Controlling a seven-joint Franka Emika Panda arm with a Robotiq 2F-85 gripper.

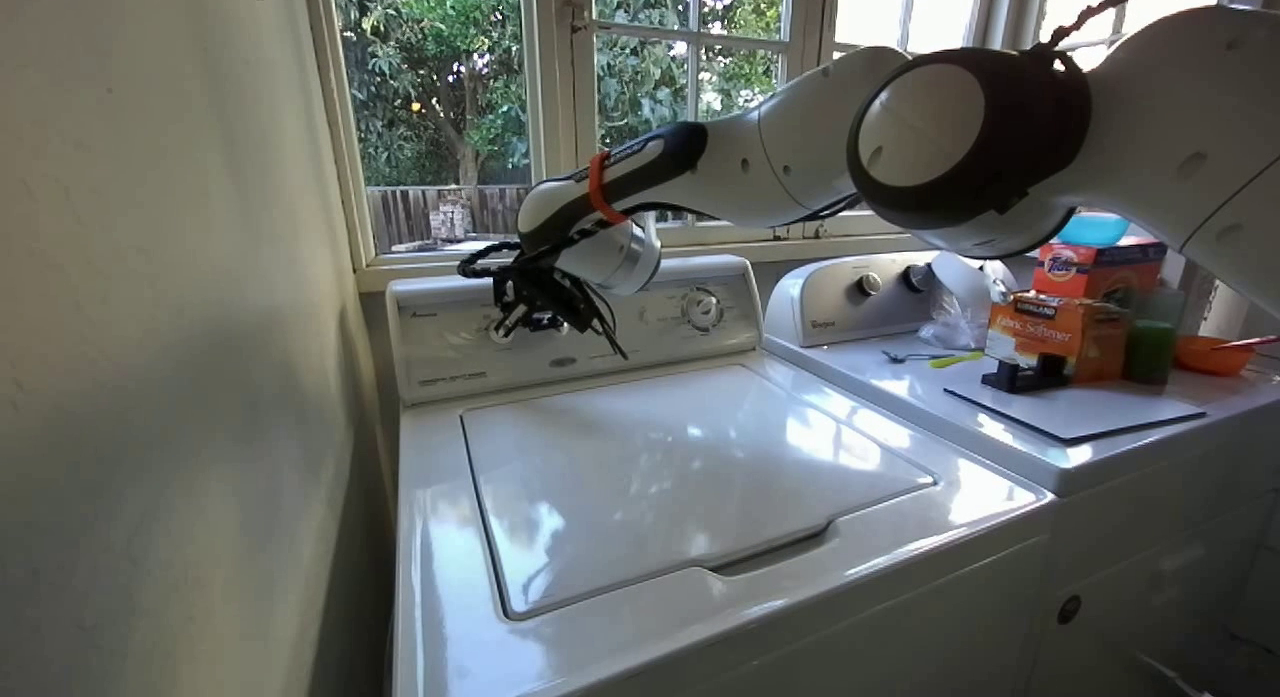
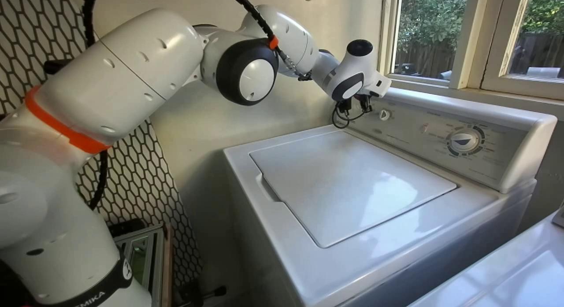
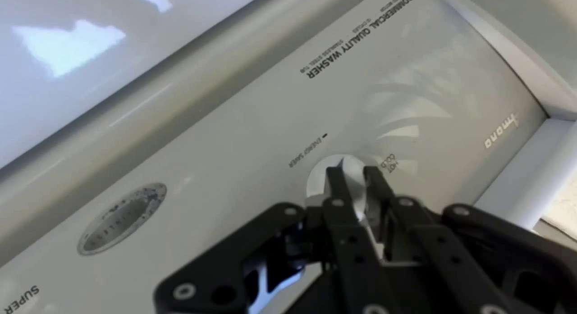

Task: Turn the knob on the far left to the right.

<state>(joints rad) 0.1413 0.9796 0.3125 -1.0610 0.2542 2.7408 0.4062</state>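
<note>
The knob [image 3: 355, 181] is a small, round, pale grey dial, with a thin dark mark near its upper edge in the wrist view; it sits on the washer panel [image 3: 243, 138], just beside the HOT COLD print [image 3: 389, 162]; its lower part is partly hidden.

Far-left knob [image 3: 318, 179], whitish grey; gripper [image 3: 354, 170], black. Washer [image 2: 361, 188], white, its panel [image 2: 412, 122] light grey with dark lettering [image 3: 325, 63]. Arm [image 2: 145, 64], white with black and orange bands [image 2: 66, 124]. Backdrop [image 2: 132, 183], cream with a black honeycomb pattern. Bowl [image 1: 1212, 357], orange. Softener box [image 1: 1040, 327], orange and white. Cup [image 1: 1150, 352], green below. Fence [image 1: 395, 212], grey-brown; leaves [image 1: 480, 52], green.
</note>
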